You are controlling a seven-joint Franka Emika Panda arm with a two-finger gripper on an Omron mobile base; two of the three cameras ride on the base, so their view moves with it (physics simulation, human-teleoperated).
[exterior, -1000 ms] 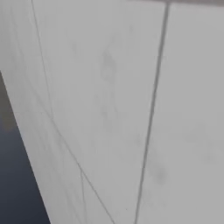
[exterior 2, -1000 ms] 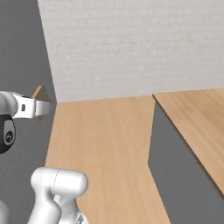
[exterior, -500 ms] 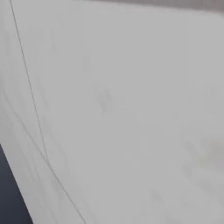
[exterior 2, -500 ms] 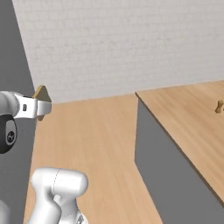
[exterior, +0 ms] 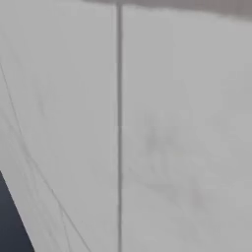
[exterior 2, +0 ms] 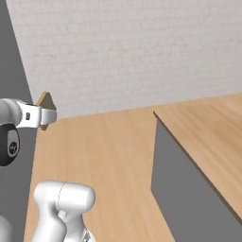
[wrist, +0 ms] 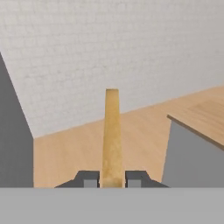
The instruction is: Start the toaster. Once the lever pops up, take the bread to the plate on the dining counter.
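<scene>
Tan and thin, the bread [wrist: 112,135] stands edge-on between the two dark fingertips [wrist: 90,179] of the end effector [wrist: 112,180], which pinches it at its lower end; in the right base view the same slice [exterior 2: 45,100] pokes up past the white hand at the left edge, held in the air well above the wood floor [exterior 2: 99,156]. The toasting step looks done, judging by the slice being out and carried, so the step in hand is transport to the plate. The light-wood surface on its grey base [exterior 2: 208,137] lies ahead to the right, and the hand view shows its near corner [wrist: 205,118]. It is probably the dining counter, though no plate or sink can be made out on the part visible. The next move calls for the base to close on that surface until the plate comes into sight, then a reach over it, with the grip kept firm on so thin a slice.

Compared with the earlier right base view, the whole scene has slid: the surface's corner sits elsewhere in frame and the brick wall [exterior 2: 132,52] fills more of it, which is the camera turning with the base. The slice sits the same in the grip. The left base view is a blur of pale panel [exterior: 147,123] then and now.
</scene>
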